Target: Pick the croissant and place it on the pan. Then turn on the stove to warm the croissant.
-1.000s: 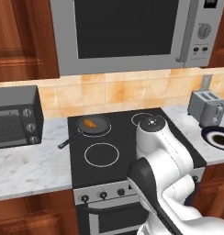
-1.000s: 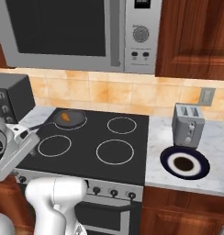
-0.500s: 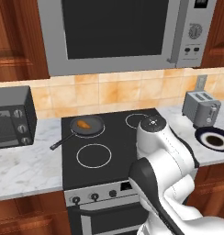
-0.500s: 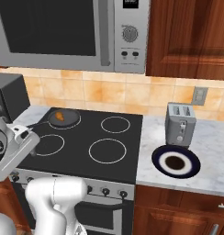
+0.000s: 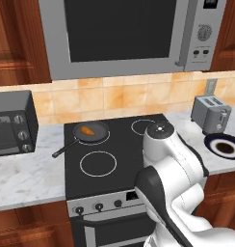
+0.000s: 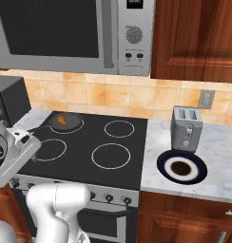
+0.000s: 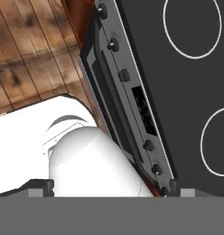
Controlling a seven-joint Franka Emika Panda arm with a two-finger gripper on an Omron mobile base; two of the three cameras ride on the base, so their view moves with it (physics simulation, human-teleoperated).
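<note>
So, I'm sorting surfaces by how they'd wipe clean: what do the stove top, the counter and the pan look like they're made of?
The stove top looks like smooth black glass, flat with white printed rings. The counter looks like polished marble, white with grey veins. The pan, holding the croissant, reads as matte black metal, perhaps coated; the render leaves that open.

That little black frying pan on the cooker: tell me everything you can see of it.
The pan is small, round and black, with a long thin handle pointing out toward the marble counter on the toaster oven's side. It sits flat on the stove's far burner ring on that side. An orange-brown croissant lies inside its bowl. Nothing else touches it.
</note>
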